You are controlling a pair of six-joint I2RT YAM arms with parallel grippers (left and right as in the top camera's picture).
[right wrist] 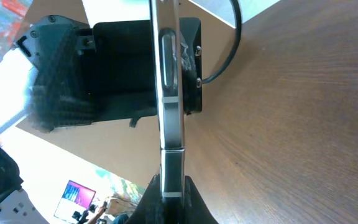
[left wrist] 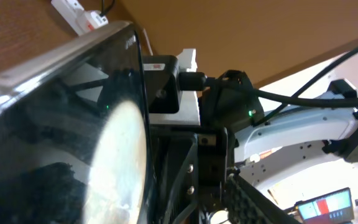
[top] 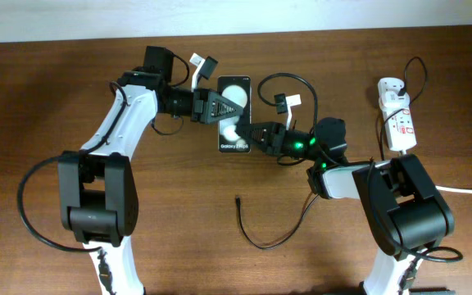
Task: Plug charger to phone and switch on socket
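The phone (top: 234,102), a black glossy slab with white round reflections, is held between my two arms at mid-table. My right gripper (top: 256,133) is shut on its lower right end; in the right wrist view its jaws (right wrist: 169,194) pinch the edge-on phone (right wrist: 168,124). My left gripper (top: 216,107) is open and straddles the phone's upper left side; its textured finger pad (left wrist: 253,199) stands apart from the screen (left wrist: 61,124). The charger cable (top: 265,242) lies looped on the table, with its connector tip (top: 237,198) free. The white socket (top: 397,115) lies at the far right.
A thick white cord (top: 469,192) leaves the socket toward the right edge. The socket also shows in the left wrist view (left wrist: 79,14). The robots' own black wires loop on either side of the phone (top: 289,79). The arm bases stand at the front left and front right.
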